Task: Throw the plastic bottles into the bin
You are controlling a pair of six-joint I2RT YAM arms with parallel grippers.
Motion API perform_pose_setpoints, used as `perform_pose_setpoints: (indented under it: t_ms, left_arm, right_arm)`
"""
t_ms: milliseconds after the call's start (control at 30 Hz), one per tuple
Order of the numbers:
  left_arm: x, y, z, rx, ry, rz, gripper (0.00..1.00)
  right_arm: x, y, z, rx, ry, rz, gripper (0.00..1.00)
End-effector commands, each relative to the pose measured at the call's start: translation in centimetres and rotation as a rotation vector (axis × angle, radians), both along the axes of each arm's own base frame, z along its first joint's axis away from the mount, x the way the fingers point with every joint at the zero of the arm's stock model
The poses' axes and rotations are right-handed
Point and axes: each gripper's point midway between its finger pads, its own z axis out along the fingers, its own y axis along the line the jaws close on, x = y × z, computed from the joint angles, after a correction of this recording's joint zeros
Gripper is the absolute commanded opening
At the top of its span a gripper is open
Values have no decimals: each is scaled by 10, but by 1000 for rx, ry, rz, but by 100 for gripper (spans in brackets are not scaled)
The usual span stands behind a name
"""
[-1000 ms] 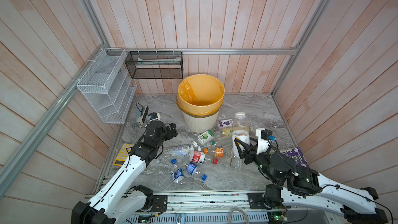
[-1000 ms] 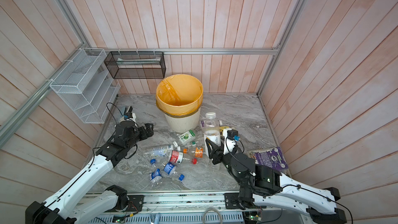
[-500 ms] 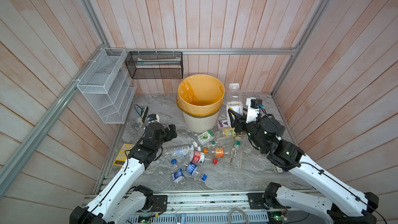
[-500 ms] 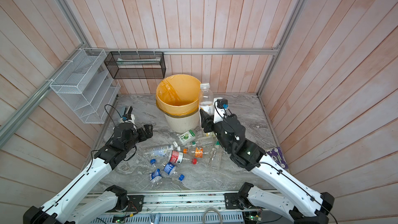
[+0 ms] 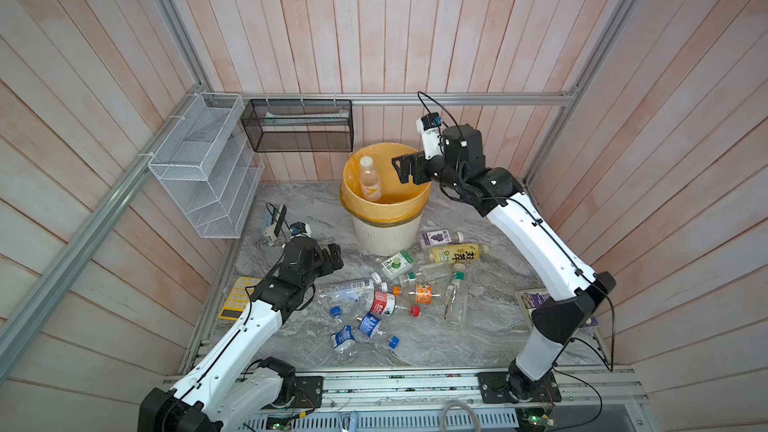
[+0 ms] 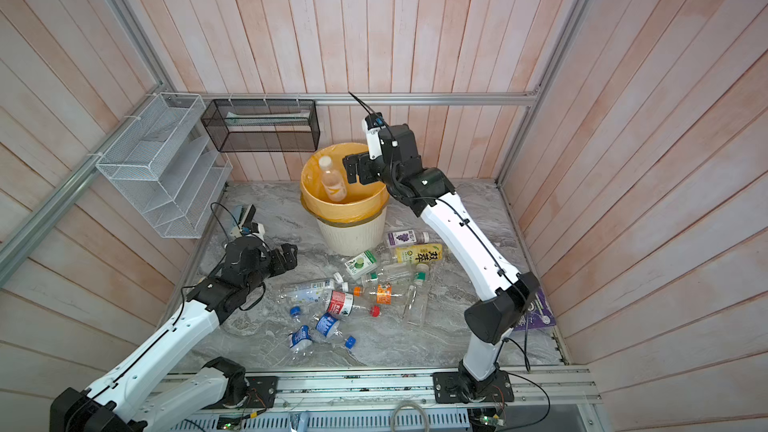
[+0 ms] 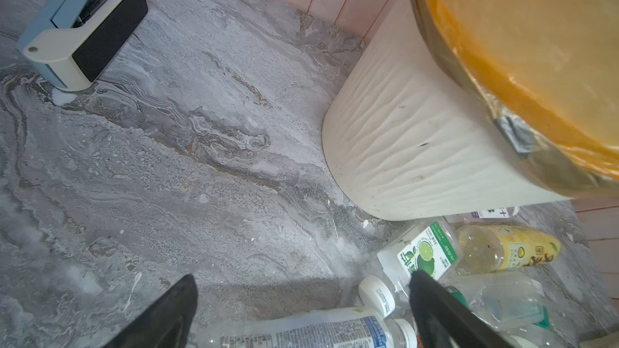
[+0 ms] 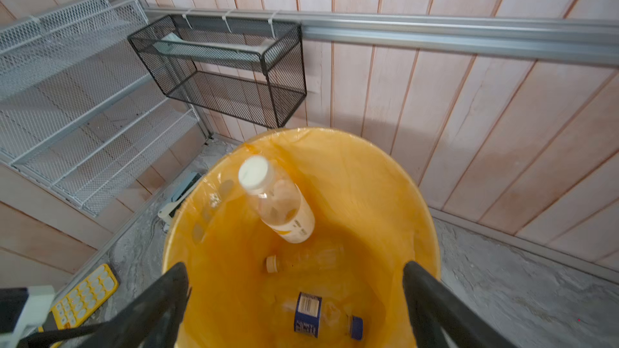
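Grey marbled tabletop (image 5: 478, 338), plank walls. The right gripper (image 8: 294, 279) hangs over the bin (image 5: 386, 234), fingers spread and empty. Past their tips a white-capped bottle (image 8: 281, 205) tilts inside the bin, touching neither. The left gripper (image 7: 301, 296) is likewise spread, straddling a clear bottle (image 7: 301, 329) cut off by the frame edge; contact is unclear.

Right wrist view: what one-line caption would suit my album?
Open right gripper above the bin; a white-capped bottle tilts inside, a clear bottle and a blue-labelled bottle lying below.
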Motion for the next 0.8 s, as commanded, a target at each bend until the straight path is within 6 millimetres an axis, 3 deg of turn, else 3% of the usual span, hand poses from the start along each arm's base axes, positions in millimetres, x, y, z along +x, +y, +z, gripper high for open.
perform_pose_setpoints:
  t_ms: [0,133,300,467,567,667,767]
  left_arm:
    - [-2,4,9,4,-31,2,100]
    - [-2,2,16,16,-43,-14,100]
    - [-7,-8,28,32,-89,-55,100]
    - [-18,-31,29,66,-88,-146,100]
    - [-28,-54,25,96,-88,-256,100]
    - [-42,-79,20,152,-76,-391,100]
    - [-51,-96,13,220,-48,-462,100]
  right_arm:
    - [-17,-31,24,34,-54,-64,100]
    - [-25,-64,24,70,-90,-146,100]
    - [-35,-114,-1,103,-76,-249,100]
    - [-48,-174,-73,113,37,-369,100]
    - [-60,-197,-112,135,109,-398,100]
    - [-74,-209,-141,142,156,-416,100]
    - [-87,-198,-157,148,172,-336,99]
